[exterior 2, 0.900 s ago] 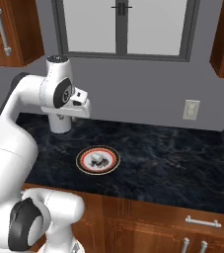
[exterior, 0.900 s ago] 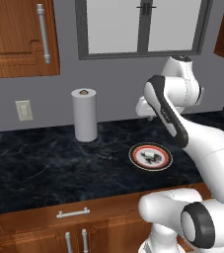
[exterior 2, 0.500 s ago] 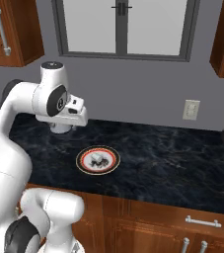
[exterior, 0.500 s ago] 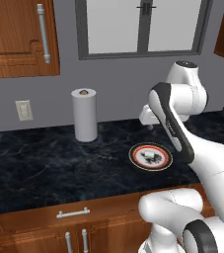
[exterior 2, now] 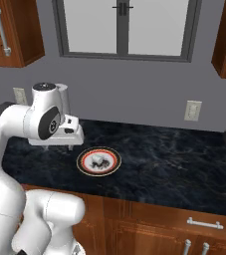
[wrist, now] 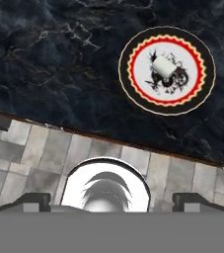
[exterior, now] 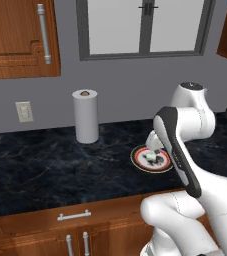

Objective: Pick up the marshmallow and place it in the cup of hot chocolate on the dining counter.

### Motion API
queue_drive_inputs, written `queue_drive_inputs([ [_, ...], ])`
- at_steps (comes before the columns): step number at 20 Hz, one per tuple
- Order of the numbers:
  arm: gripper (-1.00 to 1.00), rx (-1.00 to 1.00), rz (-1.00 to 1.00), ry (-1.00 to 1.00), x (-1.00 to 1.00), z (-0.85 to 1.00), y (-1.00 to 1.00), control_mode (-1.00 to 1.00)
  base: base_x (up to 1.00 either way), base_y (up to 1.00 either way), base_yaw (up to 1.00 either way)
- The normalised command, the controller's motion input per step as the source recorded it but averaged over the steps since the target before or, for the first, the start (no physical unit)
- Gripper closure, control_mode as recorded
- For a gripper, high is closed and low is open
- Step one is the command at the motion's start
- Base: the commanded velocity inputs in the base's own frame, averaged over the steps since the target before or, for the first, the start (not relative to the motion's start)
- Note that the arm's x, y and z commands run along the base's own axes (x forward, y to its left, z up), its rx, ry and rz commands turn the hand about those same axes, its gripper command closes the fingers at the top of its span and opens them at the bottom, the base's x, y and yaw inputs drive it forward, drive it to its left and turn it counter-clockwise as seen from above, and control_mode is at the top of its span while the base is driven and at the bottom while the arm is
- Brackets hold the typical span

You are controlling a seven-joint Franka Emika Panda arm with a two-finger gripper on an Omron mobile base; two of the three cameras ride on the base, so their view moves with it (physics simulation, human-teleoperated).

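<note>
Hand view shows the small white soft marshmallow [wrist: 162, 65] lying on the round red-and-black-rimmed plate [wrist: 202, 91], near the front edge of the black marbled stone bench [wrist: 49, 64]. The hand [wrist: 111, 200] holds nothing; how wide it is open I cannot tell. Picking up and dropping in the cup are both left.
</note>
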Motion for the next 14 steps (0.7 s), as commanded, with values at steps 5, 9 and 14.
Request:
queue_drive_inputs([
  [5,-1.00,0.00,0.29,0.03,0.16,-0.28,-0.06,-1.00,0.00,0.00,0.00],
  [9,-1.00,-0.02,0.16,0.04,0.60,-0.34,0.00,-1.00,0.00,0.00,0.00],
  [14,-1.00,-0.05,0.13,0.05,0.42,-0.39,-0.16,-1.00,0.00,0.00,0.00],
])
